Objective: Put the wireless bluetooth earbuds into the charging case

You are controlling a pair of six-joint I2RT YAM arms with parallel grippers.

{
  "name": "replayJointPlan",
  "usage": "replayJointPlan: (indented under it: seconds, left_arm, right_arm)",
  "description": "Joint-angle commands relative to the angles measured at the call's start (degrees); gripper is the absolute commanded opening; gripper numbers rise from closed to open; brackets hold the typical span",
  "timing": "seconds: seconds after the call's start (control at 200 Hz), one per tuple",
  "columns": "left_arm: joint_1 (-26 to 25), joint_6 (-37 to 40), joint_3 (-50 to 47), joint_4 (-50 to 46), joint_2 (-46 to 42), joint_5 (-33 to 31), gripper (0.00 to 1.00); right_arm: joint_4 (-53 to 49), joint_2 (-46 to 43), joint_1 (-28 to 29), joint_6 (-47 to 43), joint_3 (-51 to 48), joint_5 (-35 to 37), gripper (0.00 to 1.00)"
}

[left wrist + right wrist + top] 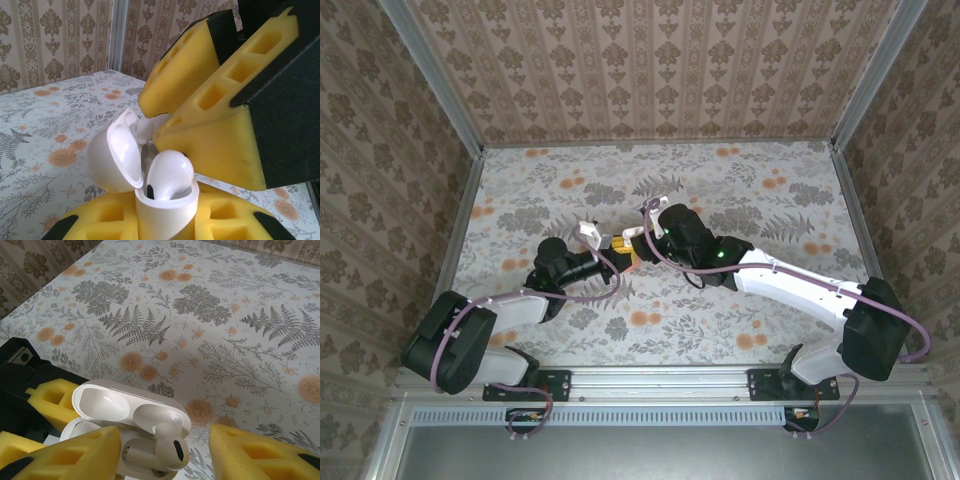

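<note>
We find the left tool (165,207) closed on the charging case (165,217). Its two yellow foam pads (112,222) press the case's lower body from either side. The case stands upright between them, raised clear of the floral surface (225,315) beneath it.

The case's lid (112,157) is hinged open and, in the left wrist view, leans away to the left of the case. In the mouth of the case we note one white earbud (170,172); its rounded bulb stands proud of the case rim. Behind the lid a second small white form shows, and we cannot tell what it is.

Above and to the right of the case stands the right tool (165,435), its yellow pads (260,455) angled down toward the case mouth. Its jaws are parted. In the right wrist view one pad lies over the case's left part and the other to its right, with a clear gap to the earbud, and the tool grips nothing.

From overhead, both tools converge on the case, the left arm reaching in from the case's left and the right arm from its right.
</note>
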Motion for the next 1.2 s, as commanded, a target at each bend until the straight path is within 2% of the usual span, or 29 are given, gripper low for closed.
replayJointPlan:
  seconds: [0.0,0.695,1.195]
  left_arm:
    - [0.0,1.2,2.4,2.3,0.5,0.1,0.13]
    - [-0.3,1.6,2.2,2.6,1.8,-0.4,0.13]
    - [-0.6,2.0,2.0,2.3,-0.3,-0.8,0.13]
  right_arm:
    - [1.8,-1.5,0.6,1.2,1.0,-3.2,0.53]
    - [2.1,-1.5,0.3,1.5,0.9,-2.8,0.55]
    - [0.9,-4.3,-1.1,2.6,0.4,-0.9,0.55]
